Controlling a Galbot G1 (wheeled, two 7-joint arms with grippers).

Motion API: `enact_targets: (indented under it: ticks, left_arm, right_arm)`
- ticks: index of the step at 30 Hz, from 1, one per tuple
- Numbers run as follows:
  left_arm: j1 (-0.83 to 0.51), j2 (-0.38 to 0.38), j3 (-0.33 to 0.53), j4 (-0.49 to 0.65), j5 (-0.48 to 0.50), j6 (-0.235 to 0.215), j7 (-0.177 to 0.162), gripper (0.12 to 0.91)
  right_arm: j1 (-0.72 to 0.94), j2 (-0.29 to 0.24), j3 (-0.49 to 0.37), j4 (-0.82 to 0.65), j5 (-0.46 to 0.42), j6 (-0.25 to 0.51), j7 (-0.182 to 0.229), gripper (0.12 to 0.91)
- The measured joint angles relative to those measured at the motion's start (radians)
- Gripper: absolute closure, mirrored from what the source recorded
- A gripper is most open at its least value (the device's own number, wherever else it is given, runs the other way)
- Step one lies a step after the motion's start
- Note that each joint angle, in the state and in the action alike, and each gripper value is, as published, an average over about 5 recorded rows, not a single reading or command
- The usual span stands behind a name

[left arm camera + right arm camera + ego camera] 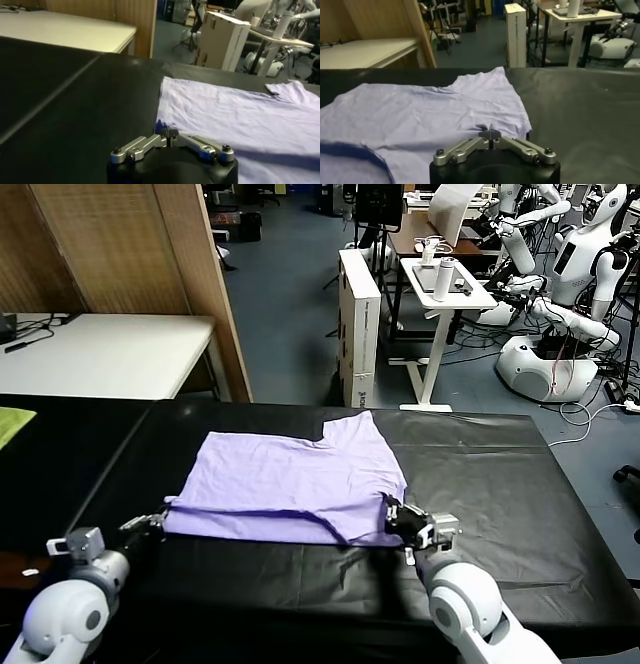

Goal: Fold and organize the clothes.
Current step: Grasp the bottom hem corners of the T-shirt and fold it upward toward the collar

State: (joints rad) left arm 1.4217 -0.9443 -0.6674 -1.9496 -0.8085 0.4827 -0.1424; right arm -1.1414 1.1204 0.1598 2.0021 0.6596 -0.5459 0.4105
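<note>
While both arms sit at near edge of black table (500,484), left gripper pinches T-shirt hem, right gripper its shoulder end. Left gripper (160,522) clenched on T-shirt's near-left corner; right gripper (392,514) clenched on near-right corner — fabric bunched between tips. Lavender T-shirt (290,479) lies partly folded, mid-table, near edge doubled over. Yellow-green cloth (12,424) at far left, well apart. Beyond table — white table (110,354), white cardboard box (358,324) on floor.
</note>
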Motion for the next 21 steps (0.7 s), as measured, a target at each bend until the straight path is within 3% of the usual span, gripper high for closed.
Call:
enact_targets:
  ticks: [6, 9, 13, 17, 19, 21]
  left_arm:
    - [-0.012, 0.005, 0.011, 0.023, 0.006, -0.001, 0.005, 0.882]
    - [-0.013, 0.005, 0.012, 0.028, 0.008, 0.000, 0.006, 0.882]
    - [-0.011, 0.002, 0.012, 0.029, 0.010, 0.002, 0.006, 0.833]
    - [-0.003, -0.001, 0.010, 0.022, 0.011, 0.002, 0.005, 0.619]
    - [0.001, -0.002, 0.008, 0.015, 0.011, 0.003, 0.004, 0.486]
    - [0.006, -0.004, 0.006, 0.006, 0.011, 0.004, 0.002, 0.354]
  right_arm:
    - [0.007, 0.008, -0.006, -0.013, -0.002, -0.003, 0.000, 0.862]
    - [0.003, 0.006, -0.002, -0.011, -0.002, -0.005, -0.002, 0.734]
    - [-0.011, -0.009, 0.006, 0.007, 0.000, -0.009, -0.006, 0.472]
    - [-0.033, -0.035, 0.019, 0.035, 0.012, -0.023, -0.011, 0.236]
    - [-0.046, -0.049, 0.028, 0.052, 0.016, -0.030, -0.019, 0.161]
    - [-0.066, -0.065, 0.039, 0.072, 0.014, -0.033, -0.030, 0.133]
